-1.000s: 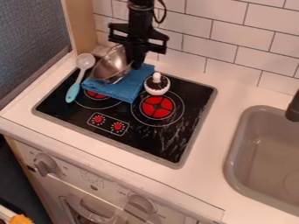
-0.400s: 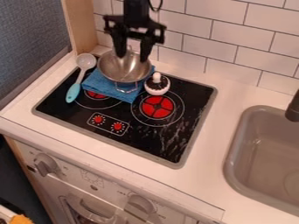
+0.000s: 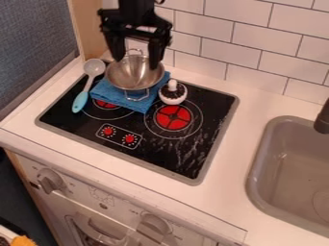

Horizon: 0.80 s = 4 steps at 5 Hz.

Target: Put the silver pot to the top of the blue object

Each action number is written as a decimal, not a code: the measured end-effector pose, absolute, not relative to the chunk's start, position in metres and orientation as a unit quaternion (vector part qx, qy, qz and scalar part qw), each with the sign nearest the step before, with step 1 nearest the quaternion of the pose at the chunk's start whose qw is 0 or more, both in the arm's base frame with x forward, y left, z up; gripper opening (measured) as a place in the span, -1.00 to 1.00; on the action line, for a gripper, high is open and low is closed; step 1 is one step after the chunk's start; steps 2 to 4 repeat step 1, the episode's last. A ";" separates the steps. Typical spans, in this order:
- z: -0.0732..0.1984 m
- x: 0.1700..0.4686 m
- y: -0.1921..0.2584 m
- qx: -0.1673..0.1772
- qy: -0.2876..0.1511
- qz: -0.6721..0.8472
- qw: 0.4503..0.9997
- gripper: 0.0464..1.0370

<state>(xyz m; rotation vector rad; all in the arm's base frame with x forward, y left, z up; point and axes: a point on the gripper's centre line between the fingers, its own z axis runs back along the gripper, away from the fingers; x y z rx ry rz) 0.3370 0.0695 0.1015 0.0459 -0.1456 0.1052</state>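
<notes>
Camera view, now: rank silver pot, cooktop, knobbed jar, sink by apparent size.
Largest to smallest, visible area:
1. cooktop
2. sink, cut off by the view's edge
3. silver pot
4. knobbed jar

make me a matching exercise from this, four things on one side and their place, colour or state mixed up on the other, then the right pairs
Things:
1. silver pot
2. gripper
3. spoon
4. sink

Place, colour or state:
a. grey, at the right edge of the view
b. open, with its fingers apart
c. on the blue cloth
d. light blue handle, speckled grey head

Right pairs: 1-c, 2-b, 3-d, 4-a
</notes>
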 end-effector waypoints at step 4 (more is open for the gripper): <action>0.093 0.330 0.070 0.008 -0.065 0.025 0.998 0.93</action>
